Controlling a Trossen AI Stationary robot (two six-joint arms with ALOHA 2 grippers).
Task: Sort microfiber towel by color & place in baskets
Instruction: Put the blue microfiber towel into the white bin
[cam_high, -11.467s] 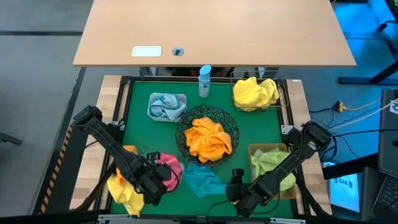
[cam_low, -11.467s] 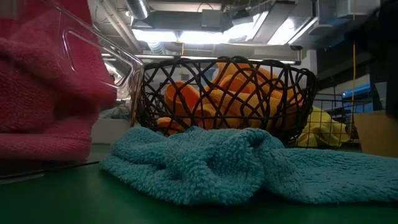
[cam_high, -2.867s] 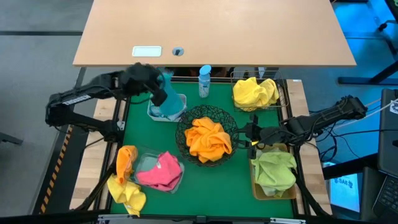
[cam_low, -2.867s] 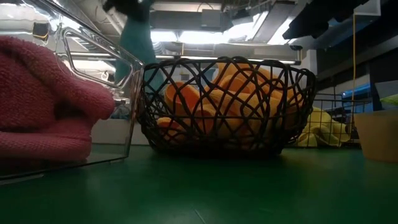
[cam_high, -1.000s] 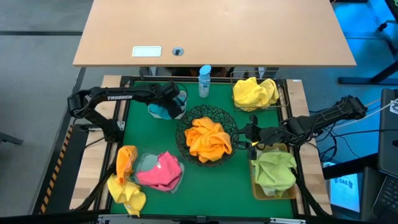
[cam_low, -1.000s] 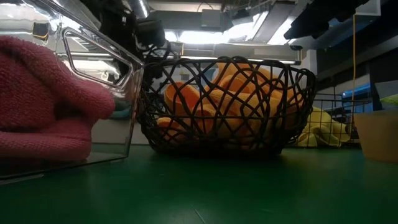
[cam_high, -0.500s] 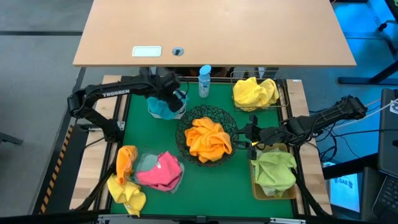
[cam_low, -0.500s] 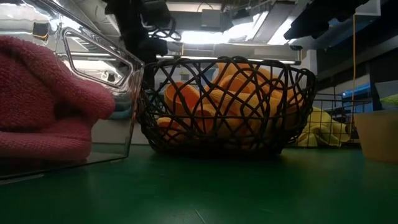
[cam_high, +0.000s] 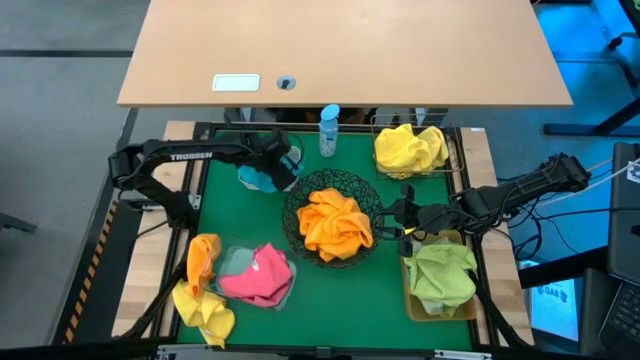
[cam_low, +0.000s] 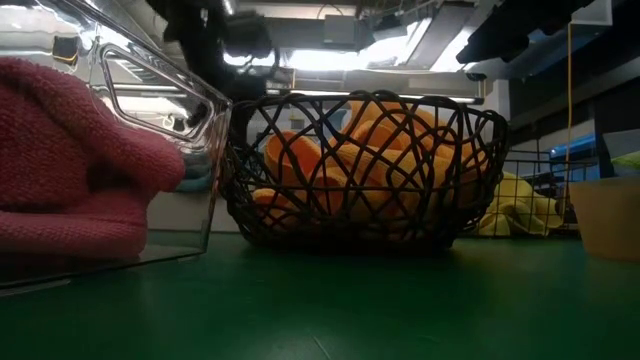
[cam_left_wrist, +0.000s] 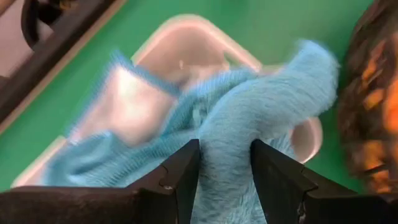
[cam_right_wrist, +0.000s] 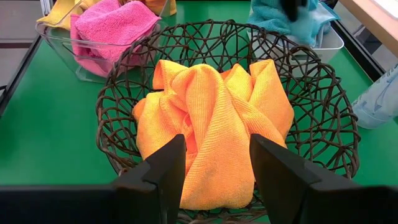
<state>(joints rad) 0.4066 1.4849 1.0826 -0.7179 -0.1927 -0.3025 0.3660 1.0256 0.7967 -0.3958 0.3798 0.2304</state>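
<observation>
Our left gripper (cam_left_wrist: 224, 180) hovers directly over the white tub (cam_high: 262, 175), fingers parted around the teal towel (cam_left_wrist: 249, 124), apparently released; the right gripper (cam_high: 404, 216) waits open beside the black bowl.

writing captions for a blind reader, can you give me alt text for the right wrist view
An orange towel lies bunched in a round black wire-mesh bowl on a green table, seen past the right gripper with its open fingers apart, holding nothing. Beyond the bowl, a clear plastic tray holds a pink towel, and a white tub holds a teal towel.
</observation>
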